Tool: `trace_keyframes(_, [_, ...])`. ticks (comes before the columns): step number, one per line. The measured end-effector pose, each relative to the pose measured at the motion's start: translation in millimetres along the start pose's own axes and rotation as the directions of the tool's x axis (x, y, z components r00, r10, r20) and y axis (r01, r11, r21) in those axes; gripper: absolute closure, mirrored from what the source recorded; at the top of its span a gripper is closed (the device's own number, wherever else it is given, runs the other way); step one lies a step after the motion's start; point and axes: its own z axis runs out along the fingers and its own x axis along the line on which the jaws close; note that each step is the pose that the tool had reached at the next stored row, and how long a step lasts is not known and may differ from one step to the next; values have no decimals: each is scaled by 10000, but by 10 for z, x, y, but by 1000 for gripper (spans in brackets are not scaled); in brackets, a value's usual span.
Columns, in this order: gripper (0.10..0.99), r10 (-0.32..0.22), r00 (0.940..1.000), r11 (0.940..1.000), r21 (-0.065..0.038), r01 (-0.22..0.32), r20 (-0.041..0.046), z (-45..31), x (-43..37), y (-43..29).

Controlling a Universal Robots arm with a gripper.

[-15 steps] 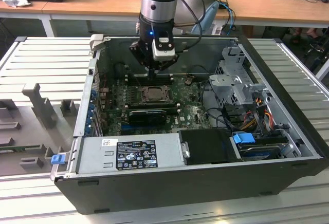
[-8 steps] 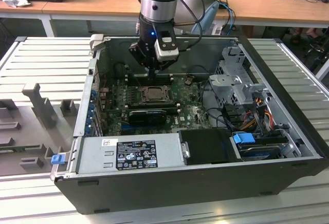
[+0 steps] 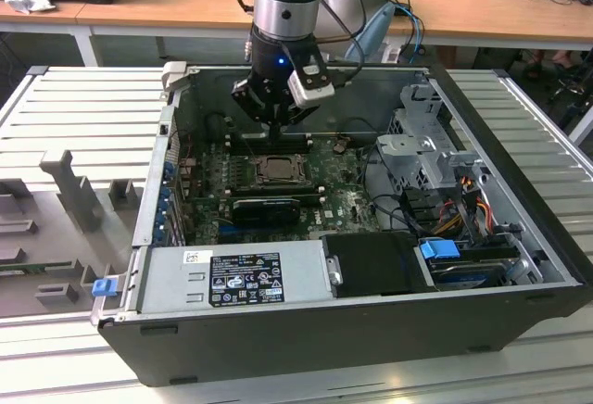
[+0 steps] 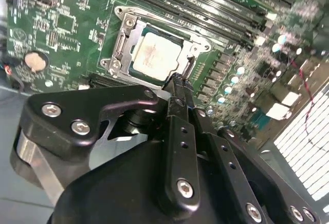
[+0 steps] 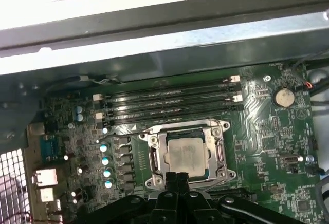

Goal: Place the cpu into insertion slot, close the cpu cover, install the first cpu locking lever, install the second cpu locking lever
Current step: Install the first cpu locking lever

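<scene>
Cpu (image 5: 186, 157) sits in insertion slot (image 4: 138, 71); cpu cover (image 4: 121, 49) looks down around it, so steps 1-2 prob. done; levers still to do, I'd judge. Claw (image 4: 177, 82) pressed together, nothing pinched; tips just beside socket edge, by a thin locking lever (image 4: 188, 66). Memory slots (image 5: 169, 98) run beyond socket; graphics card (image 3: 267, 208) near; case wall (image 3: 153, 191) hems arm in.

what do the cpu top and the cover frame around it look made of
The cpu: its top looks like matte metal, pale beige-silver with a soft, dull sheen. The cpu cover: probably bare stamped steel, silvery-grey, with bright glints along its edges and bends.
</scene>
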Motion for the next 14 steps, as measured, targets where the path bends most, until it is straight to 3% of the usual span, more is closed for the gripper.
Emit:
trace_keyframes(1, [980, -350, 9994, 9994, 16, 350, -1, 0, 0, 0])
trace_keyframes(3, [980, -549, 9985, 9985, 24, 549, 27, 0, 1, 0])
trace_keyframes(4, [980, -658, 9978, 9978, 24, 658, 113, 2, 0, 0])
trace_keyframes(5, [980, -815, 9963, 9967, 24, 815, 284, 3, 0, 0])
trace_keyframes(6, [980, -971, 9945, 9953, 27, 971, 394, 4, 0, 0])
trace_keyframes(7, [980, -1147, 9923, 9934, 33, 1147, 460, 5, 0, 0])
trace_keyframes(13, [980, -2026, 9779, 9793, 75, 2025, 508, 5, 3, 0])
trace_keyframes(14, [980, -2058, 9767, 9786, 85, 2057, 599, 8, 61, -7])
